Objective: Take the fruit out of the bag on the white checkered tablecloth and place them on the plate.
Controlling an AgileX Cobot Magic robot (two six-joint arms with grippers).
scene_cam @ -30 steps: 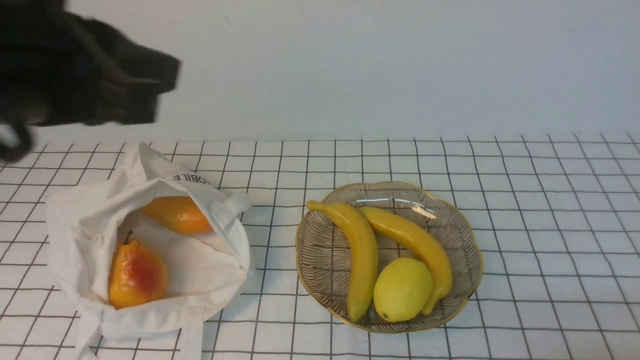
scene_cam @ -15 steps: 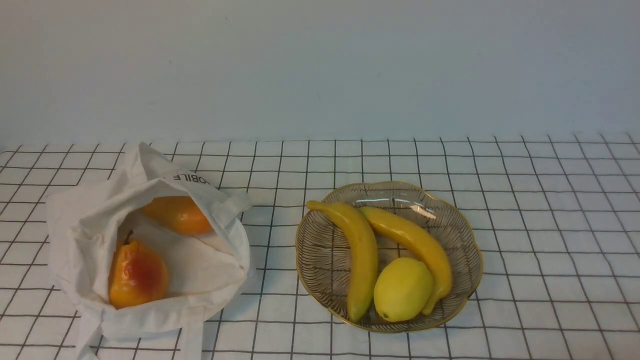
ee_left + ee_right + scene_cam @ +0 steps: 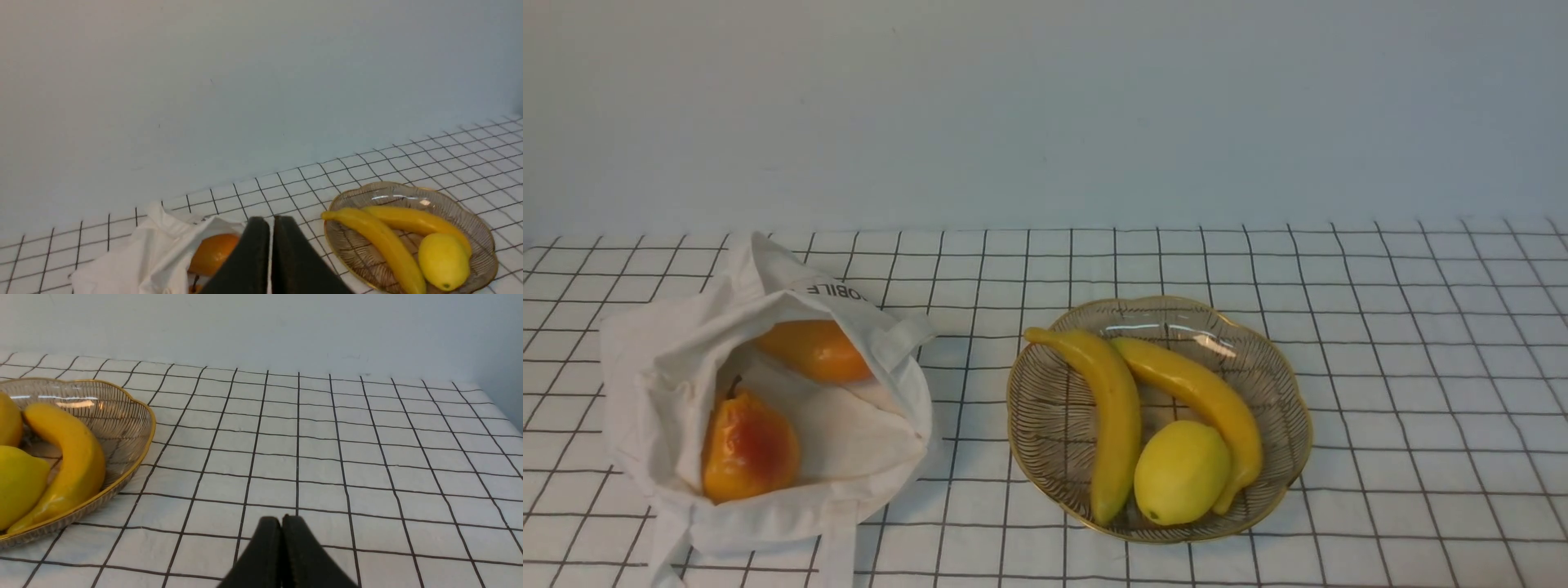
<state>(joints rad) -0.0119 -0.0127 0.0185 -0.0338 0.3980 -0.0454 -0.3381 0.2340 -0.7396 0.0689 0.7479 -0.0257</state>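
Note:
The white bag (image 3: pixel 662 367) lies open at the left on the checkered tablecloth (image 3: pixel 1421 367). An orange-red pear (image 3: pixel 747 447) and a round orange fruit (image 3: pixel 817 349) lie inside it. The gold-rimmed glass plate (image 3: pixel 1278 367) holds two bananas (image 3: pixel 1117 416) and a lemon (image 3: pixel 1181 472). Neither arm shows in the front view. My left gripper (image 3: pixel 271 222) is shut and empty, raised on the near side of the bag (image 3: pixel 135 261). My right gripper (image 3: pixel 282 520) is shut and empty over bare cloth, beside the plate (image 3: pixel 135 416).
A plain pale wall (image 3: pixel 1045 106) stands behind the table. The bag's straps (image 3: pixel 837 555) trail toward the front edge. Bare cloth spreads to the right of the plate.
The left arm, dark and blurred at the upper left one second ago, has gone out of the front view. The bag, fruit and plate have not moved.

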